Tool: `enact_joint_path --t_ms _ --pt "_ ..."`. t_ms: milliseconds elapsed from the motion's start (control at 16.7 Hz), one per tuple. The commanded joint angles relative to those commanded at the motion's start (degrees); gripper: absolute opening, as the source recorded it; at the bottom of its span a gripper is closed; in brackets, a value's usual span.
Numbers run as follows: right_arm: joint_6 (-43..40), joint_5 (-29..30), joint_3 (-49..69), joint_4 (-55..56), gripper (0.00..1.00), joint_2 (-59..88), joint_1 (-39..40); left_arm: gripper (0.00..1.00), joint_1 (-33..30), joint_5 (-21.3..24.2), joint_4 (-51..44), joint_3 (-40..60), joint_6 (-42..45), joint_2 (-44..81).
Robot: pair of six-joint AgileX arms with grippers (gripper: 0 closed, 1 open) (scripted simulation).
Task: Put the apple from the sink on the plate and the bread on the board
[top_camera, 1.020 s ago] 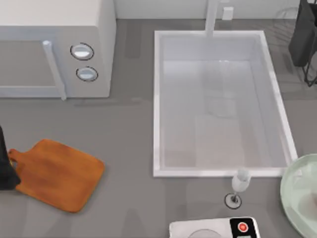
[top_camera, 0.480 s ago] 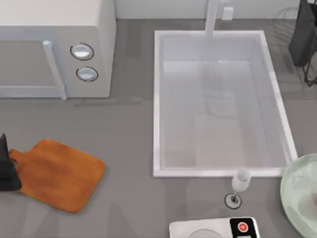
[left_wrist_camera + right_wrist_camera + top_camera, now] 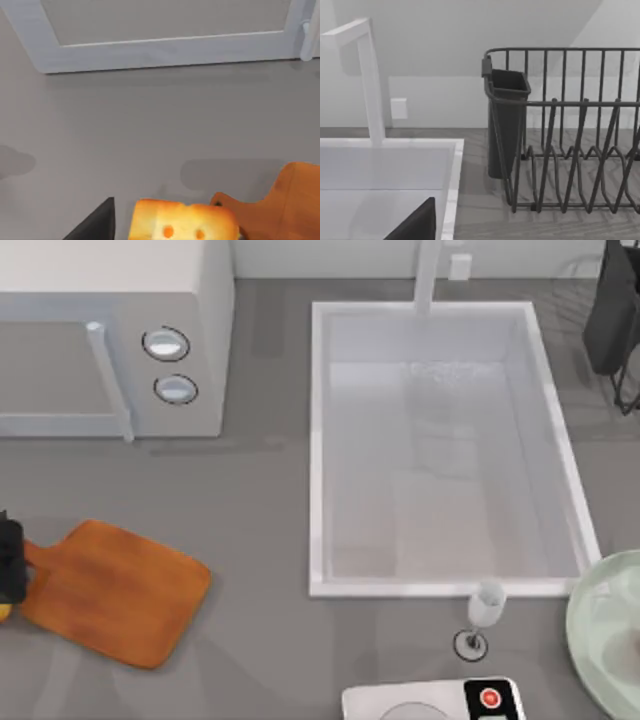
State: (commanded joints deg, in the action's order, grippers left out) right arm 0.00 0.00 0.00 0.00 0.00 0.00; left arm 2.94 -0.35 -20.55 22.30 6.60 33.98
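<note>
Left gripper (image 3: 6, 570) at table's left edge, our grasp on bread (image 3: 182, 221) | touching board (image 3: 115, 590) handle | right arm parked.

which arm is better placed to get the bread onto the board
Left. The left gripper is at the table's left edge by the board handle, with the bread between its fingers in the left wrist view. The right arm is parked far off by the dish rack.
</note>
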Motion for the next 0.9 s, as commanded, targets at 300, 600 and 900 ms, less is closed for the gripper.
enact_joint_path --t_ms 300,600,900 --pt "0.0 0.0 0.0 0.0 1.0 0.0 0.0 1.0 1.59 0.12 -12.18 13.64 3.43 20.2" --pt "0.0 0.0 0.0 0.0 1.0 0.0 0.0 1.0 3.14 0.21 -23.63 26.09 6.65 39.13" --pt "0.0 0.0 0.0 0.0 1.0 0.0 0.0 1.0 4.38 0.28 -32.38 35.89 9.24 53.68"
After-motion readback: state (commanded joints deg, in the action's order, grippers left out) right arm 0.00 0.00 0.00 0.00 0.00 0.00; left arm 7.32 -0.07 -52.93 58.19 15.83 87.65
